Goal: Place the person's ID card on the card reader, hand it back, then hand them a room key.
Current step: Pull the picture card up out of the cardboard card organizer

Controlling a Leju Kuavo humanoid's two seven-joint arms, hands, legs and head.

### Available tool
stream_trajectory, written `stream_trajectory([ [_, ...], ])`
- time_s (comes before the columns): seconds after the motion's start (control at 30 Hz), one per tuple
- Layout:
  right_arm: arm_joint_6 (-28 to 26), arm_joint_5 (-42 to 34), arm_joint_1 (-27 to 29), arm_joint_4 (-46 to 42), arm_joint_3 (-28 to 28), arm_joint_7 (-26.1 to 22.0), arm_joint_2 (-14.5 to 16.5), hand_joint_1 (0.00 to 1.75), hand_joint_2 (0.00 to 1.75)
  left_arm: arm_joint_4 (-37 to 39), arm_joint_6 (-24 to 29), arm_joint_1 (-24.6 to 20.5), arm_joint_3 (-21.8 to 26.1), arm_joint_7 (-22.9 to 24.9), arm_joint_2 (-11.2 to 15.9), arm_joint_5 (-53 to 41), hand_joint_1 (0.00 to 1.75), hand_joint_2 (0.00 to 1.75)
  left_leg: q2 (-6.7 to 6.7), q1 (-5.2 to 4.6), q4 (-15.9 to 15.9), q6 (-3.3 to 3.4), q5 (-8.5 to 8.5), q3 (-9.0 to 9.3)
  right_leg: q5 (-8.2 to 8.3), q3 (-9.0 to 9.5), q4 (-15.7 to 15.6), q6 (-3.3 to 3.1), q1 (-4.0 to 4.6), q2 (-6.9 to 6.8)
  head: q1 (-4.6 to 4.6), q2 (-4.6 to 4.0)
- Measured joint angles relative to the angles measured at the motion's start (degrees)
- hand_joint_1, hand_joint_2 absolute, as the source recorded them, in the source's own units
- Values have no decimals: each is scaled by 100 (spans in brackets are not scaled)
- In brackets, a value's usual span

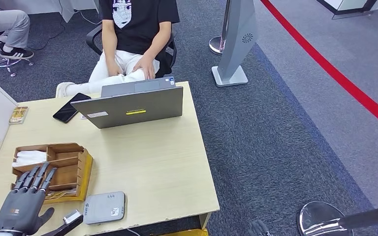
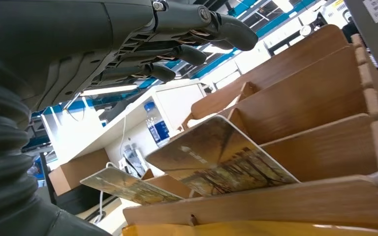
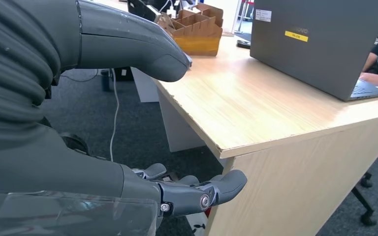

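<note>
Worktop (image 1: 157, 162), pale wood, runs ahead of me. A person (image 1: 133, 34) in a black shirt sits on the far side in an office chair, hands on their lap.

Grey laptop (image 1: 133, 105) stands open at the far edge, lid back toward me. Black phone (image 1: 70, 107) lies just left of it.

Wooden card rack (image 1: 61, 169) sits near left on the worktop. From the left wrist I see two picture-printed room key cards (image 2: 221, 162) leaning in its slots.

Card reader (image 1: 105, 207), a flat grey box, lies at the near edge just right of the rack. I cannot find the ID card in any view.

My left hand (image 1: 24, 201) hovers over the rack's near end, fingers straight and apart, holding nothing; fingertips lie over the slots.

My right hand (image 3: 187, 189) hangs below the worktop edge at the near right corner, fingers loosely spread, nothing in it.
</note>
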Motion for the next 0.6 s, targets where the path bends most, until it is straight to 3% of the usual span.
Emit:
stream_trajectory([
  [0.03, -2, -2, 1, 0, 0, 0, 0, 0, 175, 17, -1, -4, -25, 5, -5, 10, 0, 175, 0, 0, 0, 0, 0, 0, 0, 0, 0, 0, 0, 0, 0, 0],
  [0.17, -6, -4, 4, -4, 0, 1, 1, 0, 175, 52, -41, -9, -114, 25, -22, 44, 175, 175, 1, 0, 0, 0, 0, 0, 0, -1, 0, 0, 0, 1, 0, 0],
  [0.6, -20, -3, 99, -91, 4, -32, 2, 0, 175, -87, 131, -21, -214, 27, -56, 302, 175, 175, 0, 0, 0, 0, 0, 0, 0, -1, 0, 0, 0, 0, 1, 0],
])
